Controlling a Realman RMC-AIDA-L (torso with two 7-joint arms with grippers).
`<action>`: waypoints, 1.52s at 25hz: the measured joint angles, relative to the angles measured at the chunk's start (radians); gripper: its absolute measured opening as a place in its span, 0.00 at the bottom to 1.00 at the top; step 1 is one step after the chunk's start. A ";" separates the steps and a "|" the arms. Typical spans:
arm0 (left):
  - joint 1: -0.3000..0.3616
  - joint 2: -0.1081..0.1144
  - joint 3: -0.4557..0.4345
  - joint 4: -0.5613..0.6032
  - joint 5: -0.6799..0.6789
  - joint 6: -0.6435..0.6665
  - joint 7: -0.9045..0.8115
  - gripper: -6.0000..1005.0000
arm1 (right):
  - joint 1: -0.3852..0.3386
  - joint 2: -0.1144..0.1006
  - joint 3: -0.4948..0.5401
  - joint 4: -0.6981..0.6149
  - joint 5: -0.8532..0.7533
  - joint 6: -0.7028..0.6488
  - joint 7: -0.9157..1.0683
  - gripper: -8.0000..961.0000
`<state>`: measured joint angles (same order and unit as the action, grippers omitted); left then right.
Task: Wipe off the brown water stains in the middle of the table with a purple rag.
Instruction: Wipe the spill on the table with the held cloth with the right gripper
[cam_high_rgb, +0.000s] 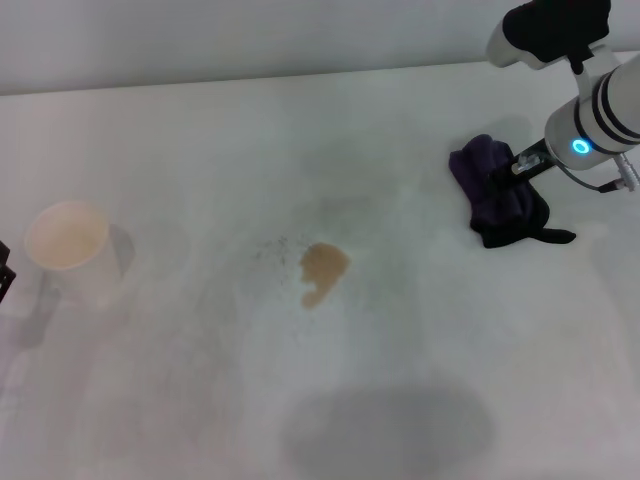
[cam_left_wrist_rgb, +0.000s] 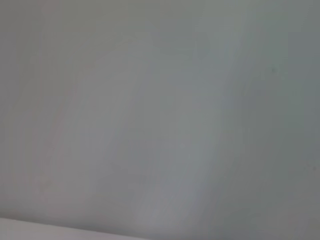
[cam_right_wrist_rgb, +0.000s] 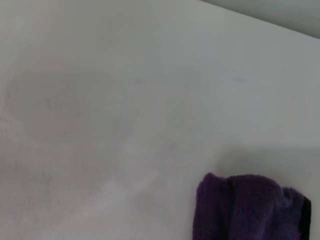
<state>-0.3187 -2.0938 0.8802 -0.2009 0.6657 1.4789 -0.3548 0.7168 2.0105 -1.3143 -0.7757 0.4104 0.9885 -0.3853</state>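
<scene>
My right gripper (cam_high_rgb: 505, 172) presses into the purple rag (cam_high_rgb: 497, 190) on the table (cam_high_rgb: 200, 150), grip unclear, well right of the brown water stains (cam_high_rgb: 322, 268)

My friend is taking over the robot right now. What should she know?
Right gripper: at the purple rag on the right side of the table; whether it has gripped is unclear.
Left arm: only a dark bit shows at the head view's left edge, near a paper cup.
Brown stain: mid-table, unwiped, apart from the rag.
Left to do: bring the rag over and wipe the stain.
</scene>
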 joint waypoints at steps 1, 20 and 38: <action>0.001 0.000 0.000 0.000 -0.001 0.000 0.000 0.89 | 0.000 0.001 0.000 0.000 -0.002 -0.001 0.000 0.18; 0.004 0.002 -0.001 0.019 -0.003 0.000 0.001 0.88 | -0.004 0.011 -0.261 -0.180 0.358 0.204 -0.280 0.11; 0.006 0.001 -0.001 0.025 -0.003 0.001 -0.005 0.88 | 0.024 0.013 -0.532 -0.131 0.634 0.036 -0.552 0.11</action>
<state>-0.3129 -2.0923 0.8789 -0.1754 0.6626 1.4801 -0.3598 0.7406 2.0238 -1.8464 -0.9065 1.0447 1.0248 -0.9373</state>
